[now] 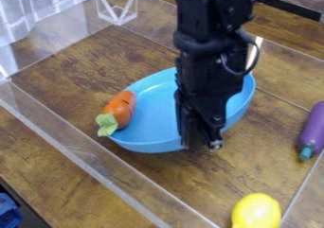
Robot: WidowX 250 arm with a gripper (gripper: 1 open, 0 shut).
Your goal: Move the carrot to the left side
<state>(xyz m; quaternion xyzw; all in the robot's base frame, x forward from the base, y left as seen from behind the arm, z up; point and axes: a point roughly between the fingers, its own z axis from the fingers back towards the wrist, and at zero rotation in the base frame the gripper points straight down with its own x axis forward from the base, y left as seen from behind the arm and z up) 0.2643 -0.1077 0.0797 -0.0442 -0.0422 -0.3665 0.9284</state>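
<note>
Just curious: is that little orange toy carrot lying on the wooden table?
No, the small orange toy carrot rests on the blue plate's left rim.

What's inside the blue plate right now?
The carrot lies on the left rim of the blue plate, its green top hanging over the edge. The hand and arm cover the plate's right half, so anything there is hidden.

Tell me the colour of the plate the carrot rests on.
Light blue; the plate shows clearly in the only camera view, with the carrot on its left rim.
</note>
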